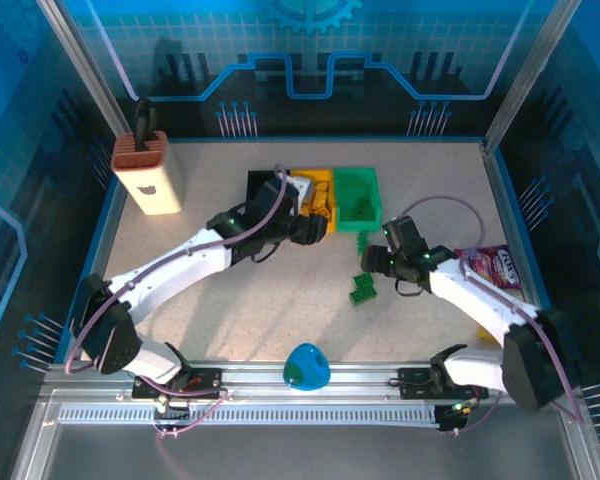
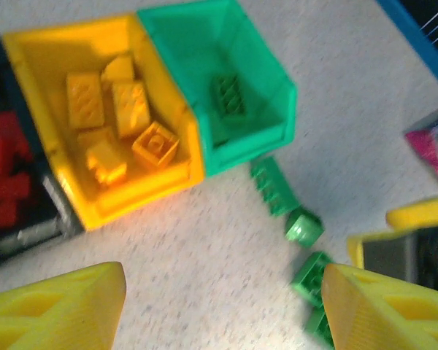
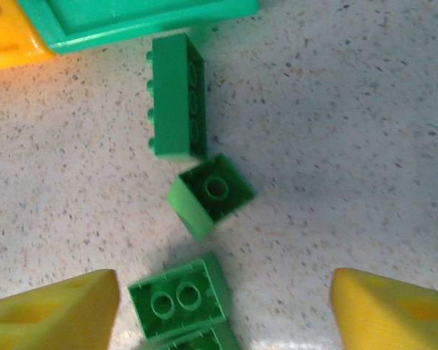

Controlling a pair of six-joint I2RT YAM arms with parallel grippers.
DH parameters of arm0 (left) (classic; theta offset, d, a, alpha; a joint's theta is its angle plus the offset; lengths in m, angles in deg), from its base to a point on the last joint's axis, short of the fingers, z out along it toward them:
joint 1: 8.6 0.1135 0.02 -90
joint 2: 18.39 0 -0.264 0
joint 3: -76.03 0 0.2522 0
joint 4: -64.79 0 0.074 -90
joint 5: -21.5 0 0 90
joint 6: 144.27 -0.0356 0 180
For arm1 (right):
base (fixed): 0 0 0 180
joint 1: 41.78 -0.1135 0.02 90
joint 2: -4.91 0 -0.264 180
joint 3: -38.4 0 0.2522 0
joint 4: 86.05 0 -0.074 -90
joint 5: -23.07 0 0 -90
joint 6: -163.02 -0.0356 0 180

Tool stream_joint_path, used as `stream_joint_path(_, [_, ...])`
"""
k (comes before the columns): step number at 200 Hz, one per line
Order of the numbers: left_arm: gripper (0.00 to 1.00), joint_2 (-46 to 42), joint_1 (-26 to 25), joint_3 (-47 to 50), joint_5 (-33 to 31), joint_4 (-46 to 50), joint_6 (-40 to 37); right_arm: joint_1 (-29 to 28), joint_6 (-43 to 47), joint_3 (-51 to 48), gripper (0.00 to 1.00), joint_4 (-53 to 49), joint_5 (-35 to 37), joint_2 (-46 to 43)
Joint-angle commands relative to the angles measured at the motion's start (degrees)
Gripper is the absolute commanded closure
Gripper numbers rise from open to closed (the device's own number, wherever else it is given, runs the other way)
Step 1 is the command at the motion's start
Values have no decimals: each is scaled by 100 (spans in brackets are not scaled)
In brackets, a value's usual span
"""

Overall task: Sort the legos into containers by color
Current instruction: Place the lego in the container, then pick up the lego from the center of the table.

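Left gripper point(image 2: 219, 313) hangs over bare table point(image 1: 230, 320) just in front of the yellow bin point(image 2: 131, 197); jaws spread, nothing between them. Right gripper point(image 3: 223, 306) sits low over a loose cluster of green bricks on the table, jaws apart, neither finger touching a brick. Cluster, from the right wrist view: one long green brick point(image 3: 177, 98) on its side, just beside the green bin point(image 2: 248, 146); one small green brick point(image 3: 210, 193) tipped with its hollow underside showing; two green bricks side by side, hollow undersides up, between the fingers. Bins are joined in a row. The black bin point(image 2: 7, 244) holds red bricks point(image 2: 4, 171), the yellow bin holds several yellow bricks point(image 2: 124, 120), and the green bin holds a single green brick point(image 2: 228, 95).
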Motion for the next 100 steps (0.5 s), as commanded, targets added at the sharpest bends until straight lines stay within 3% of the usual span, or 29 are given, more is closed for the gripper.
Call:
stream_joint_path(1, [28,-576,14,659,-389,-287,148,-89,237,524,27,127,-3,597])
stream_joint_path(56, [29,-1605,41,1909,-744,-179,435,-122,460,1704,39,-153,252,2112])
stream_joint_path(100, [31,-2150,115,2560,-873,-144,634,-182,472,2253,49,-514,594,2835])
